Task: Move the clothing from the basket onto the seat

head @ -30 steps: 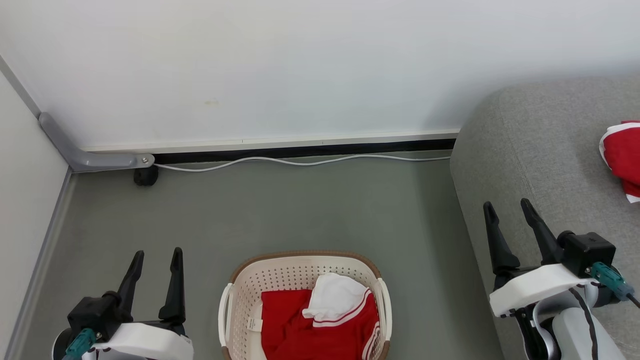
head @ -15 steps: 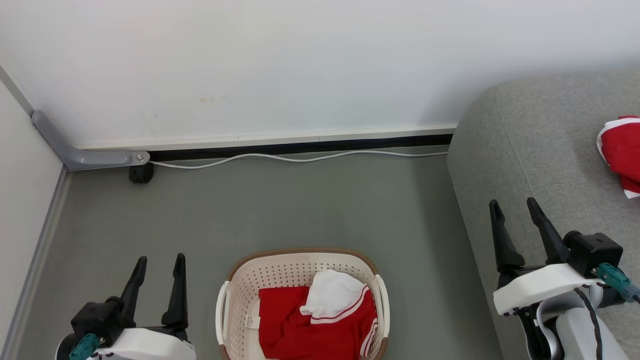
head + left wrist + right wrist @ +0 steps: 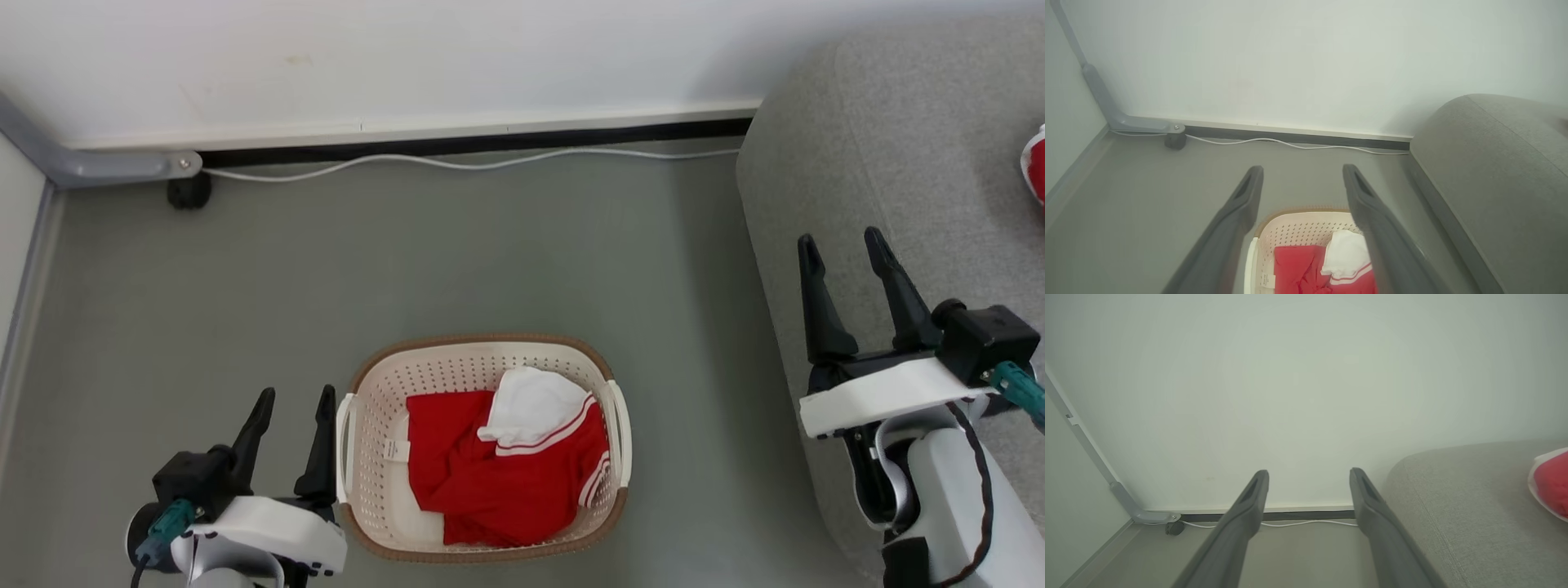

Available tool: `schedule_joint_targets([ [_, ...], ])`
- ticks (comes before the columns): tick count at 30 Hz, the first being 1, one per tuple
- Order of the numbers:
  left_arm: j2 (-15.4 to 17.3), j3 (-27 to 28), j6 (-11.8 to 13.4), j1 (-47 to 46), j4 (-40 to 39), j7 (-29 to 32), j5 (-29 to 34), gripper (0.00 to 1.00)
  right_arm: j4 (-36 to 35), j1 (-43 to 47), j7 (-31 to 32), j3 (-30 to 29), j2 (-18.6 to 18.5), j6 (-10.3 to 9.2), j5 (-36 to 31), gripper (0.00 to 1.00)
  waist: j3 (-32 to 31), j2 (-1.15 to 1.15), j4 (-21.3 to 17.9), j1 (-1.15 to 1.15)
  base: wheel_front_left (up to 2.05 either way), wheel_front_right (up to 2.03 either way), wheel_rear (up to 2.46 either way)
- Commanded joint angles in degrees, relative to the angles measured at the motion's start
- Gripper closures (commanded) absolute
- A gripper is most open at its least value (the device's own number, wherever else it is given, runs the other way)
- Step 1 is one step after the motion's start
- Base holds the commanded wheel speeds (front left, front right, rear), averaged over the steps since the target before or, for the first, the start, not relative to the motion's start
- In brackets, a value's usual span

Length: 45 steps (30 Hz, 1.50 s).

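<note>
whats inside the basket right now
The basket holds crumpled red-and-white clothing with striped trim, covering most of its bottom. A bare cream strip shows along the left. What lies under the cloth, including any further garment, is hidden.

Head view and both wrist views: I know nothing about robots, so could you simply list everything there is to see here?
basket: one, cream with a brown rim, on the floor.
clothing: a heap, number unclear, red with white, inside the basket.
red garment: one, partly seen, on the sofa at the far right.
sofa: one, grey, at the right.
cable: one, white, on the floor along the wall.
bracket: one, grey, at the left corner.
black piece: one, small, below the bracket's end.
floor: grey-green.
wall: white.
left gripper: dark fingers, open, just left of the basket.
right gripper: dark fingers, open, over the sofa's edge.
</note>
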Motion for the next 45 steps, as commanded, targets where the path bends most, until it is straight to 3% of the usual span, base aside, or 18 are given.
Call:
schedule_joint_targets([
  [1, 0.5, 0.8, -0.4, -3.3, -0.1, -0.3, -0.8, 0.0, -2.3, -2.3, -0.3, 1.3, 0.4, 0.18, -0.8, 0.0, 4.8, 0.0, -0.5, 0.0, 0.0, 0.0, 0.0],
  [17, 0.4, -10.6, -0.4, -20.3, 17.6, -0.3, -3.5, 0.0, -7.6, -11.6, -0.3, 3.0, 1.8, 0.18, -2.1, 0.0, 24.5, 0.0, -5.4, 0.0, 0.0, 0.0, 0.0],
  [31, 1.1, -21.7, -0.4, -34.8, 37.0, -0.3, -8.2, 0.0, -11.5, -15.4, -0.3, 4.7, 2.1, 0.18, -0.8, 0.0, 34.2, 0.0, -8.7, 0.0, 0.0, 0.0, 0.0],
  [37, 3.4, -27.8, -0.4, -41.2, 43.2, 1.7, -11.4, 0.0, -13.3, -16.7, -0.3, 5.9, 2.1, 0.18, 0.6, 0.0, 38.5, 0.0, -10.7, 0.0, 0.0, 0.0, 0.0],
  [45, 5.9, -32.0, -0.4, -46.5, 47.0, 6.8, -14.7, 0.0, -15.1, -17.2, -0.3, 6.9, 2.1, 0.18, 2.4, 0.0, 42.1, 0.0, -13.1, 0.0, 0.0, 0.0, 0.0],
])
